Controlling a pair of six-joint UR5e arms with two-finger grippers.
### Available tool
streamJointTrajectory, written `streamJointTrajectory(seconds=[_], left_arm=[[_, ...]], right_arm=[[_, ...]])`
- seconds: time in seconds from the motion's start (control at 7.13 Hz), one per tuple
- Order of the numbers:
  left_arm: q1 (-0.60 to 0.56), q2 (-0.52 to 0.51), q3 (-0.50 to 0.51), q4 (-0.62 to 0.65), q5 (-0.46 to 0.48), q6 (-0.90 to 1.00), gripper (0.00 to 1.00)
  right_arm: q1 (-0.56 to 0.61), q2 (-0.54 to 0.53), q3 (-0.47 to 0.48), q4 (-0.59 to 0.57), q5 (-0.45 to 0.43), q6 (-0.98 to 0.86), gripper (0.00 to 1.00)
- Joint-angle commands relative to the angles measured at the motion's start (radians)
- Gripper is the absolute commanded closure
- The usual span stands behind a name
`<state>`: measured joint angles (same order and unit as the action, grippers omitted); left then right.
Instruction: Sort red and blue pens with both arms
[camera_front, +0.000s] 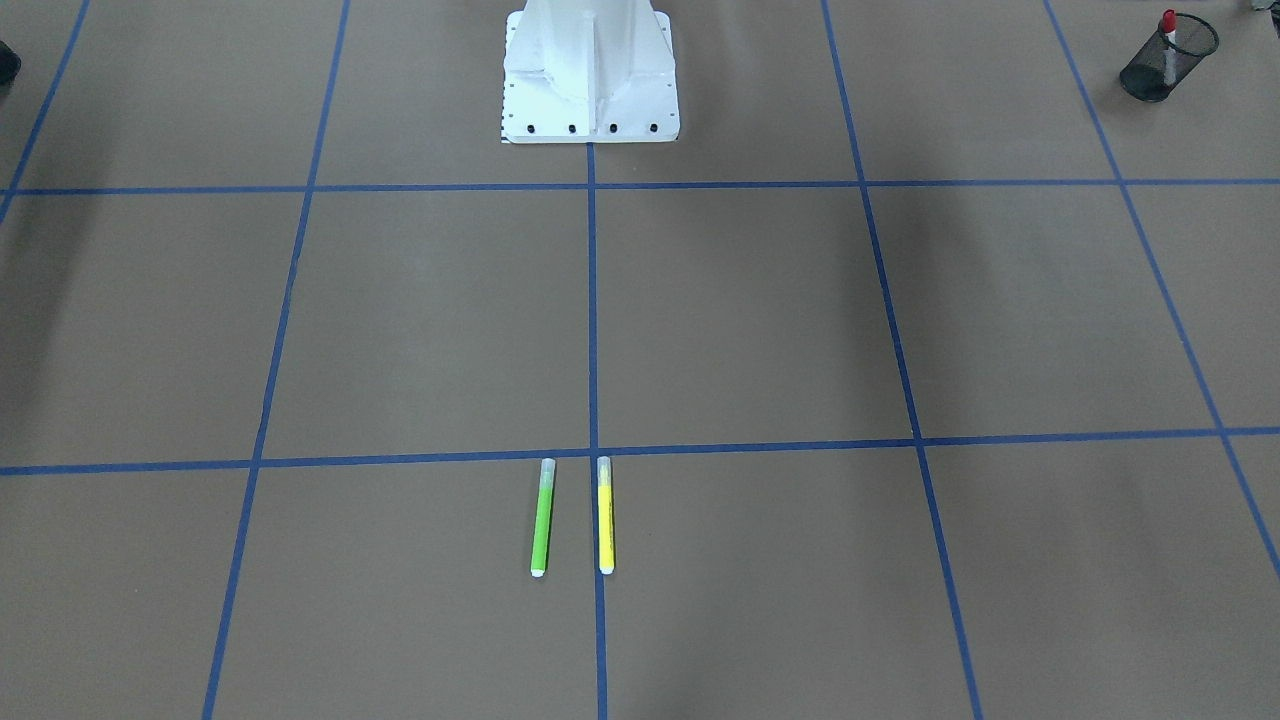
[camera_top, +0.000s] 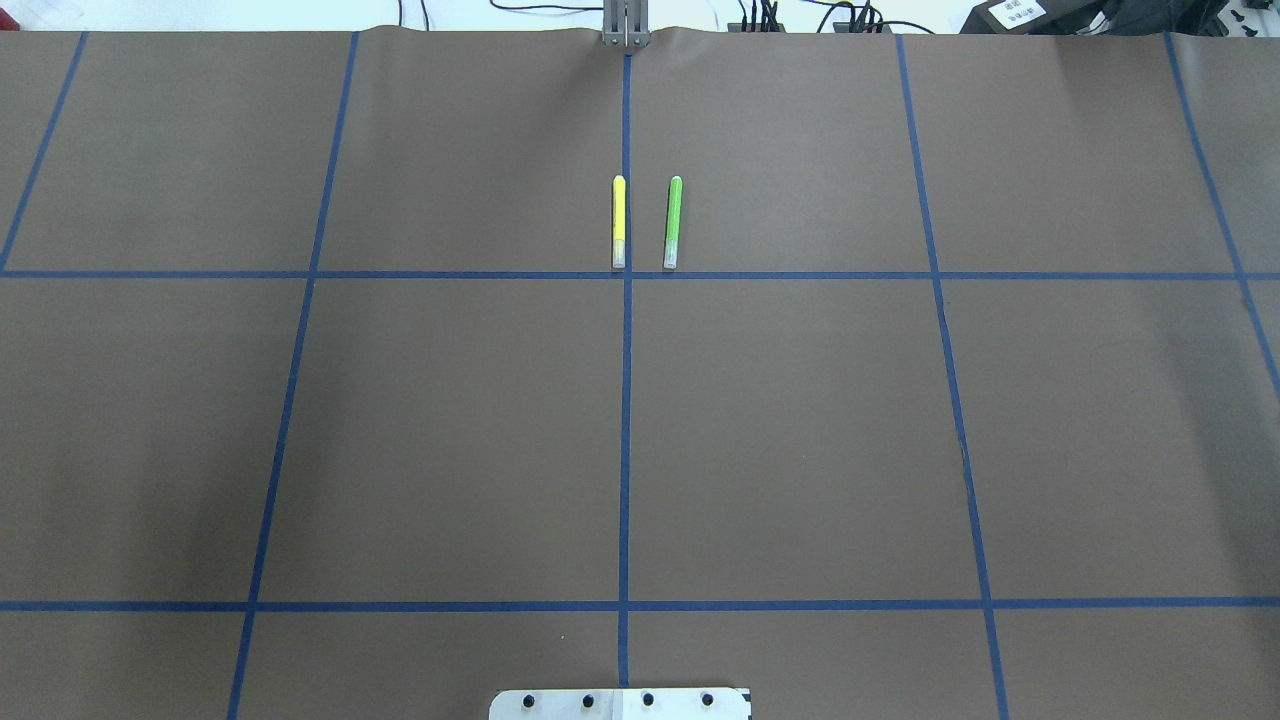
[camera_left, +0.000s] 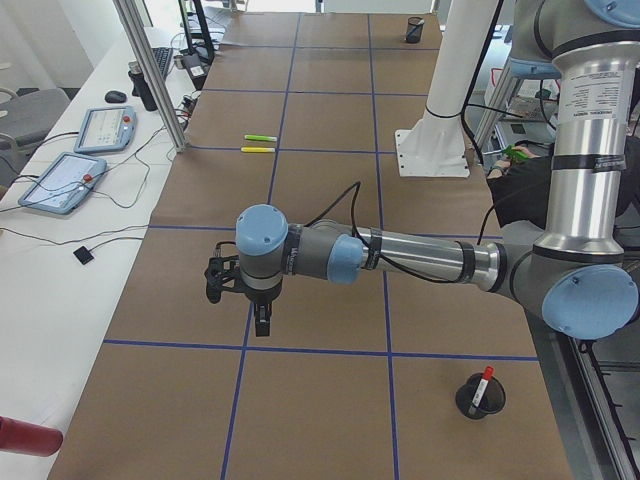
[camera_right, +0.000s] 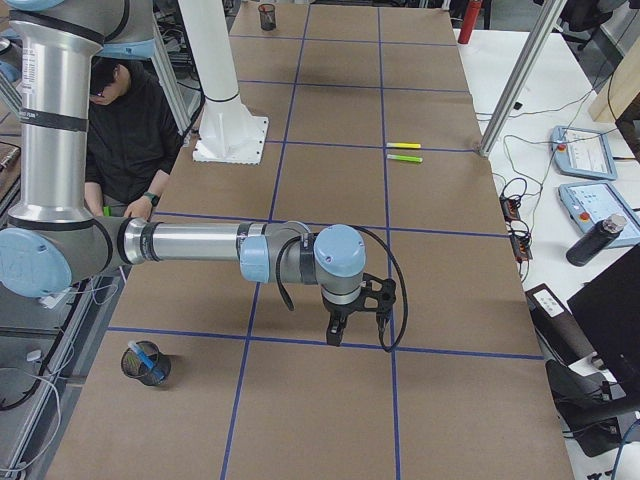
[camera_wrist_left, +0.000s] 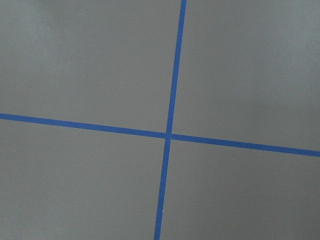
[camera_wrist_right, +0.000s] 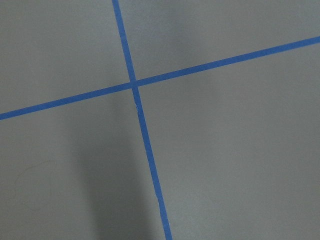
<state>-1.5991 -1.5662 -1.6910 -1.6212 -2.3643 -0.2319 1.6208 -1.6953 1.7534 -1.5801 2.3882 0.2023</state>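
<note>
The red-capped white marker (camera_front: 1168, 24) stands in a black mesh cup (camera_front: 1166, 60) at the table corner on my left; the exterior left view shows the same marker (camera_left: 485, 382) in its cup (camera_left: 480, 397). The blue pen (camera_right: 148, 358) lies inside another mesh cup (camera_right: 146, 364) at the corner on my right. My left gripper (camera_left: 261, 323) hangs over a tape crossing, well clear of its cup. My right gripper (camera_right: 336, 333) hovers over the tape likewise. Both show only in the side views, and both are open. The wrist views show bare brown table and blue tape.
A green pen (camera_top: 672, 222) and a yellow pen (camera_top: 618, 222) lie side by side at the table's far middle. The white robot base (camera_front: 590, 70) stands at the near edge. A person (camera_right: 130, 130) sits beside it. Tablets (camera_left: 62, 182) lie off the table.
</note>
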Motion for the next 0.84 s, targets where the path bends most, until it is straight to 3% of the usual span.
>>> streamJointTrajectory(seconds=[0.0,0.7], left_arm=[[0.004,0.002,0.037,0.000,0.081,0.000,0.00],[0.007,0.008,0.037,0.000,0.099,0.002,0.00]], right_arm=[[-0.027,0.008,0.014,-0.004,0.005,0.006,0.00],[-0.041,0.005,0.017,-0.001,-0.007,0.014,0.00]])
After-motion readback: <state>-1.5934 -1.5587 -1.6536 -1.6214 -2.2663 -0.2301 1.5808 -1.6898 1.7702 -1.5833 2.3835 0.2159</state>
